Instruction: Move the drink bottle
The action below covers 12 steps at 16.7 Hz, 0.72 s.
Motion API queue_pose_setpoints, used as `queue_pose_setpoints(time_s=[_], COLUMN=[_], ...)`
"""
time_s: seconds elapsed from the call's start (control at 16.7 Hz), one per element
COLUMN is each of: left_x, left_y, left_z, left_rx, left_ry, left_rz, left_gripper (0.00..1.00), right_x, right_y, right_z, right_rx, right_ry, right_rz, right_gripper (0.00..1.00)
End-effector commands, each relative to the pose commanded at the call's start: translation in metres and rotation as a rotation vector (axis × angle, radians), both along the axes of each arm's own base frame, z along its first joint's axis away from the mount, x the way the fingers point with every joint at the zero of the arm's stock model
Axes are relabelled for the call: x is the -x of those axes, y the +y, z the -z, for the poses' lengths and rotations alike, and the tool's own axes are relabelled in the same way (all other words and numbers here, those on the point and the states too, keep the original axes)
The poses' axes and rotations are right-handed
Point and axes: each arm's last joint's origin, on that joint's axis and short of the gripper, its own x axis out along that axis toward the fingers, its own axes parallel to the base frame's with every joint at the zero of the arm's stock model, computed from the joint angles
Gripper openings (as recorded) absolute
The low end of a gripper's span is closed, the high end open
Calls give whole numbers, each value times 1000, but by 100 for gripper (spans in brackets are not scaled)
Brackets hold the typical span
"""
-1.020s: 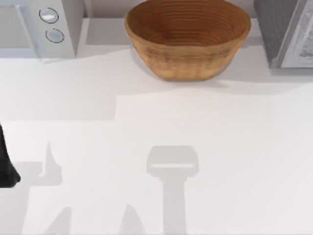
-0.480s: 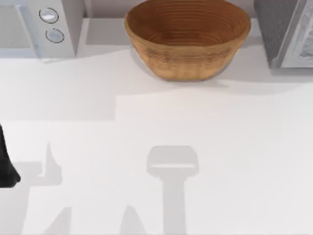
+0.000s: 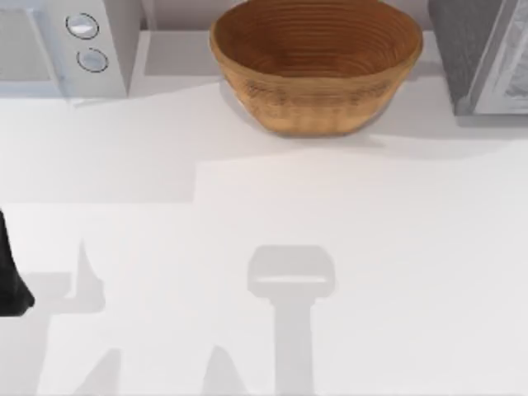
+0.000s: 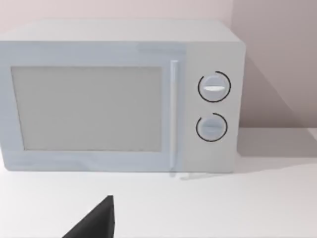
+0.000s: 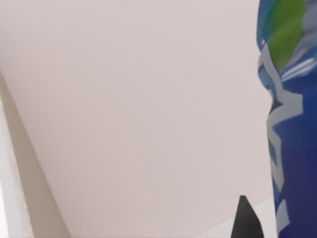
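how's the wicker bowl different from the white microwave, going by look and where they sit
The brown woven wicker bowl is round and open-topped; the white microwave with two round dials is boxy and closed, its door shut in the left wrist view. The bowl is ribbed and warm brown; the microwave is smooth and pale. The bowl sits at the back middle of the table, the microwave at the back left. Both stand upright on the white table along its far edge.

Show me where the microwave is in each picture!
Top view: microwave in the picture's top left corner, left of the wicker bowl.
Left wrist view: microwave straight ahead, facing the camera.
Right wrist view: the drink bottle against a plain wall instead.
Shared landmark: its two round dials.
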Motion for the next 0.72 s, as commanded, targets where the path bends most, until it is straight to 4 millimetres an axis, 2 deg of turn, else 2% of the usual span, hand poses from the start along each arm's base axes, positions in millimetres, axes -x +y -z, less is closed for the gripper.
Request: queue_pose_setpoints(time_s=[0.12,0.24,0.3,0.48,0.6,0.72], left_x=[0,0,0,0,0,0], left_y=[0,0,0,0,0,0], left_z=[0,0,0,0,0,0], left_rx=[0,0,0,0,0,0], left_ry=[0,0,0,0,0,0], left_rz=[0,0,0,0,0,0], left_gripper=[100,100,100,100,100,100], right_x=[-65,-110,-125,-152,-157,-159], right_y=[45,95,118,181,211,230], right_z=[-12,-28,-37,-65,-82,-92], right_rx=[20,49,67,118,148,168], right_ry=[-32,-73,-97,-168,-207,-233], right_rz=[-302,-569,-681,-955,-1064,-1125], right_gripper=[0,0,0,0,0,0])
